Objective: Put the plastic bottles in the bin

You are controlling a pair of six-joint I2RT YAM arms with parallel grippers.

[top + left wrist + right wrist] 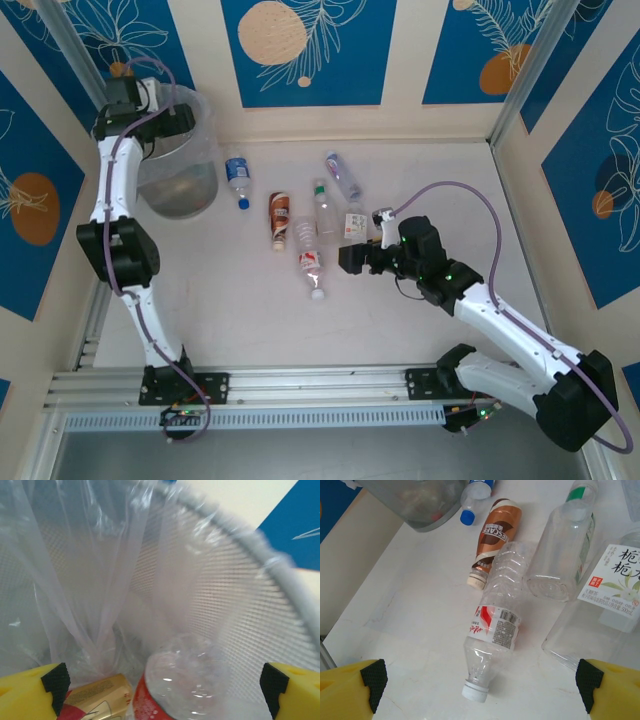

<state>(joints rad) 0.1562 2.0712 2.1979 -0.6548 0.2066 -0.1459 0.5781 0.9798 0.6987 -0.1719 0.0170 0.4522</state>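
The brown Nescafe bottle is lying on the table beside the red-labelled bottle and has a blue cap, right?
No: the brown Nescafe bottle has a cream-white cap, not blue; the right wrist view shows it. It does lie on the table beside the red-labelled bottle.

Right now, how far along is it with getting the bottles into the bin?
Done: a red-labelled bottle and something gold-labelled lie inside the bin. In hand: nothing; the left pincer hangs open over the bin, the right pincer open over the table. Left: six bottles lie on the table, the white-capped bottle right under the right pincer.
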